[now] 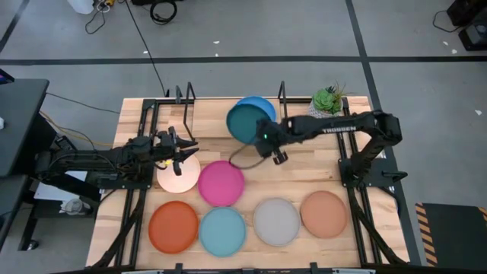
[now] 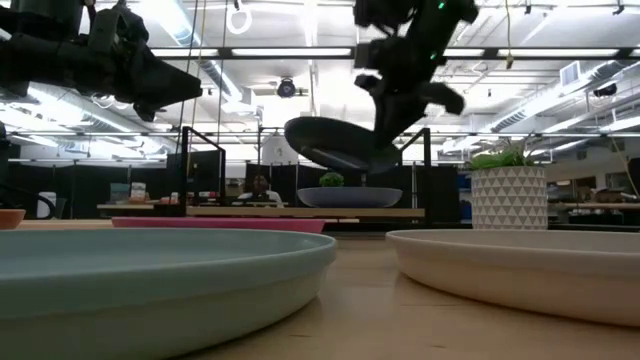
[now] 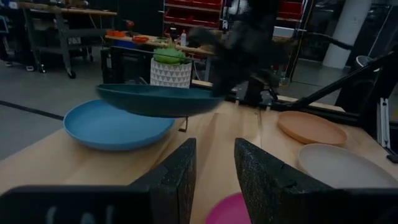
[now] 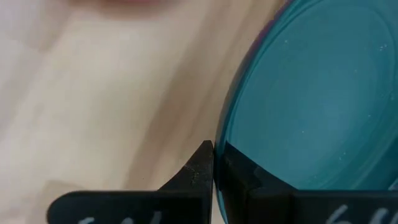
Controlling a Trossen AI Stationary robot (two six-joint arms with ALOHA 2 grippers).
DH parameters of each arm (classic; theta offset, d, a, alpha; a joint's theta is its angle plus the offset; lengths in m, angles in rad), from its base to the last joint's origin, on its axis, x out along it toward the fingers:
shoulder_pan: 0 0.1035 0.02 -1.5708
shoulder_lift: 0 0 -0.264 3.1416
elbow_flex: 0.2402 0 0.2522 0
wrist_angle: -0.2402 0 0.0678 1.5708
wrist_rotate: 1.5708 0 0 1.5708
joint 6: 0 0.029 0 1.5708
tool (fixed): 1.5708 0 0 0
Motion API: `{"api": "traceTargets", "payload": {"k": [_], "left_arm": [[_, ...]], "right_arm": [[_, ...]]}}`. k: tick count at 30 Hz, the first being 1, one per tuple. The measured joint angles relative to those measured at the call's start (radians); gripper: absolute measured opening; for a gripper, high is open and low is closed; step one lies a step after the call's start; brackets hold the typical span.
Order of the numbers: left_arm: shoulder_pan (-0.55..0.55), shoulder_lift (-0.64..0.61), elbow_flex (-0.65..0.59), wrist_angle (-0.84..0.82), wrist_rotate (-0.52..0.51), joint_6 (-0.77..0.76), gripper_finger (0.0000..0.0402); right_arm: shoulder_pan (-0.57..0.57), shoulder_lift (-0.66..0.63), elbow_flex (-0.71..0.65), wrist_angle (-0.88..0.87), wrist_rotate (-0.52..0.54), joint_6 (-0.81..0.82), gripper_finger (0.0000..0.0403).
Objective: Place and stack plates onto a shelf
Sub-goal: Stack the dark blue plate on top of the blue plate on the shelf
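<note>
My right gripper [image 1: 265,141] is shut on the dark teal plate [image 1: 245,122], which hangs in the air over the blue plate [image 1: 259,103]. The blue plate [image 2: 350,197] rests flat on the shelf [image 2: 250,211], between the black uprights [image 1: 281,93]. My left gripper [image 1: 179,149] is open above the far rim of the cream plate [image 1: 179,173] and touches nothing. The pink plate [image 1: 221,183] lies beside the cream one. Orange [image 1: 173,227], light blue [image 1: 222,231], grey [image 1: 276,221] and tan-brown [image 1: 324,213] plates lie in a row near the table's near edge. My right gripper pinches the dark teal plate's rim [image 4: 219,134] on the side toward the table's right, one finger [image 4: 239,175] over the inside and one finger [image 4: 198,167] outside. It comes from the right, slanting down. The plate [image 2: 330,146] is lifted clear and slightly tilted above the blue plate.
A potted plant in a white patterned pot [image 1: 329,100] stands on the table, to the right of the shelf, close to the right arm. A black cable [image 1: 236,158] hangs in a loop from the right gripper, above the table. A person sits in the room behind [image 2: 260,187].
</note>
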Motion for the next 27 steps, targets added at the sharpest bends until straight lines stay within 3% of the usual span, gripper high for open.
{"api": "traceTargets", "payload": {"k": [10, 13, 23, 27], "left_arm": [[0.000, 0.000, 0.000, 0.000, 0.000, -0.006, 0.0117], [0.000, 0.000, 0.000, -0.006, 0.000, -0.021, 0.0117], [0.000, 0.000, 0.000, -0.017, 0.000, -0.022, 0.0117], [0.000, 0.000, 0.000, -0.022, 0.000, -0.025, 0.0117]], "right_arm": [[-0.159, 0.109, 0.000, 0.087, 0.000, -0.134, 0.0022], [-0.170, 0.138, 0.000, 0.087, 0.046, -0.138, 0.0023], [-0.180, 0.146, 0.000, 0.097, 0.047, -0.127, 0.0051], [-0.173, 0.145, 0.000, 0.092, 0.110, -0.119, 0.0062]]}}
